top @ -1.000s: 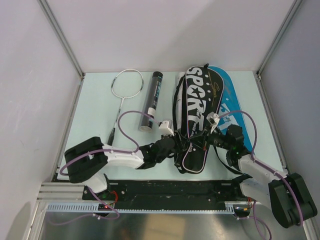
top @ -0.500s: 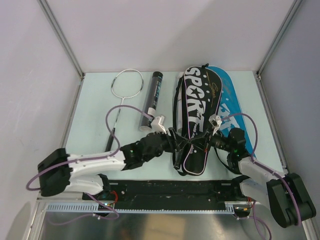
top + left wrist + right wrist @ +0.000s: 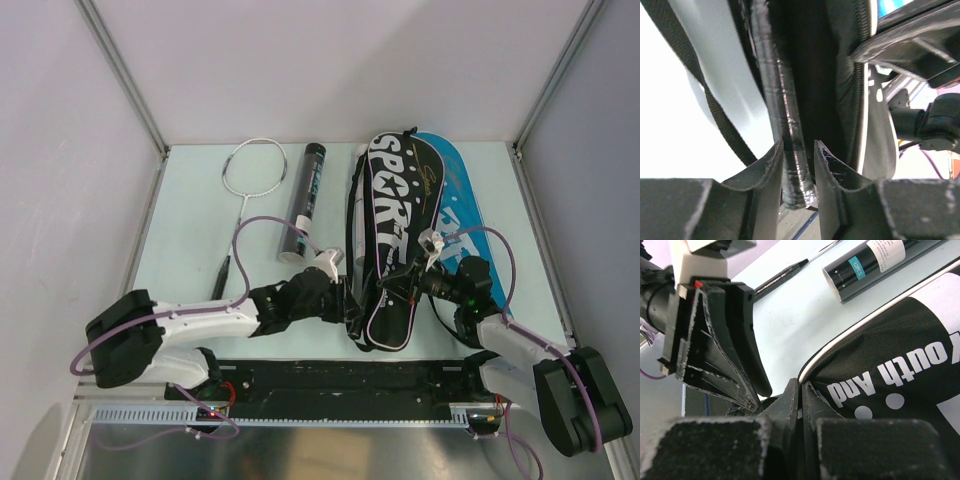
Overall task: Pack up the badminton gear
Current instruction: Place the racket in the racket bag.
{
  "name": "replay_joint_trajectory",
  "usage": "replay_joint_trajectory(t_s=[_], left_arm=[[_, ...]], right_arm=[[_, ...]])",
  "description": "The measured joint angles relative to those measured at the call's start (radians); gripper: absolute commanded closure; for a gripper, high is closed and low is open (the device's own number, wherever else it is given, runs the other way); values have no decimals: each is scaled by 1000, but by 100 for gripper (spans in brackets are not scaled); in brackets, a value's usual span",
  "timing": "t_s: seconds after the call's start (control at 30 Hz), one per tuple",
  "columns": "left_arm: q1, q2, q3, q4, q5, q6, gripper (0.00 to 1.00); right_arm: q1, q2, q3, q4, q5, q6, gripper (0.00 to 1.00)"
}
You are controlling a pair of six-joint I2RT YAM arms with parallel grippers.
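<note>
A black racket bag (image 3: 395, 225) printed SPORT lies right of centre, its narrow end towards me. My left gripper (image 3: 346, 297) (image 3: 798, 145) is at that end, closing on a glossy black racket handle (image 3: 791, 160) that runs into the bag's dark opening. My right gripper (image 3: 396, 279) (image 3: 801, 385) is shut on the bag's white-piped rim (image 3: 840, 342) beside it. A second racket (image 3: 253, 168) with a white head lies at the far left, its black handle (image 3: 785, 272) pointing my way. A long black tube (image 3: 305, 200) (image 3: 875, 259) lies between racket and bag. I see no shuttlecocks.
A blue cover (image 3: 455, 185) lies under the bag's right side. Black bag straps (image 3: 715, 112) loop on the table left of the bag. Metal frame posts and walls close in the table on the left, right and back.
My left arm reached out to the bag's narrow end, then drew slightly nearer to me, and its jaws narrowed onto the handle. The right gripper stayed clamped on the rim.
</note>
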Motion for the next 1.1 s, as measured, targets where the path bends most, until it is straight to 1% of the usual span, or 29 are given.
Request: replay_joint_trajectory(t_s=[0.1, 0.5, 0.67, 0.77, 0.87, 0.93, 1.1], left_arm=[[0, 21, -8, -18, 18, -8, 71], [-10, 49, -19, -23, 85, -26, 69], [-10, 78, -19, 11, 145, -53, 64], [-10, 94, -19, 30, 182, -72, 58], [-10, 103, -18, 42, 206, -88, 56], [-10, 109, -18, 47, 216, -91, 60], [-10, 139, -16, 56, 223, -111, 82]], right_arm=[[0, -3, 0, -1, 0, 0, 100], [0, -5, 0, -5, 0, 0, 100], [1, -5, 0, -5, 0, 0, 100], [3, -5, 0, -5, 0, 0, 100], [9, -4, 0, -5, 0, 0, 100], [12, -4, 0, -6, 0, 0, 100], [13, -1, 0, -9, 0, -1, 100]])
